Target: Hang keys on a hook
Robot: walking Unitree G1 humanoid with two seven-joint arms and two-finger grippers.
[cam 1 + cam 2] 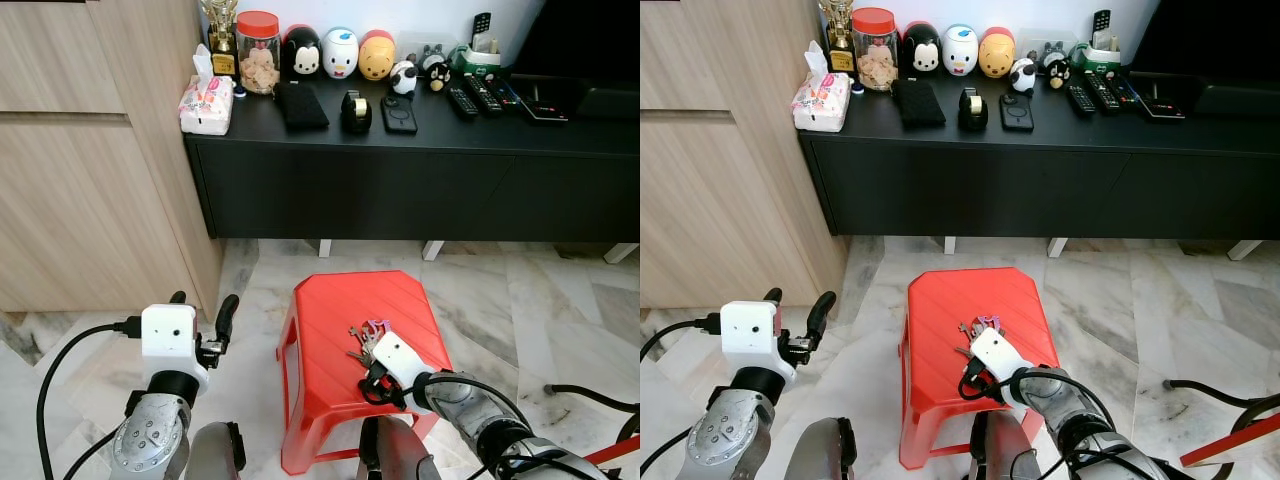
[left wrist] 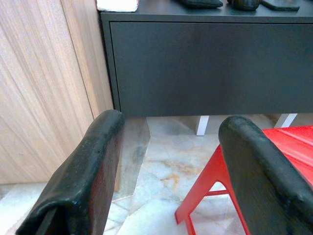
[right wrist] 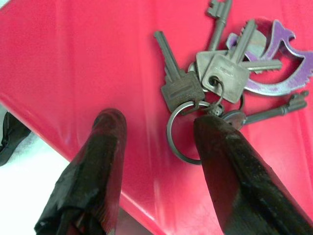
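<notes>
The right gripper (image 1: 372, 352) covers the near part of the keys (image 1: 364, 334), and the red stool's (image 1: 330, 320) near right leg is hidden behind the right arm.

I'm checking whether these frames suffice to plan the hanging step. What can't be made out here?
- A hook: not seen.
- Keys: in the head views partly hidden behind the right gripper; the key ring passes under one finger.
- Left gripper: open and idle; its fingers block the lower left wrist view.
</notes>
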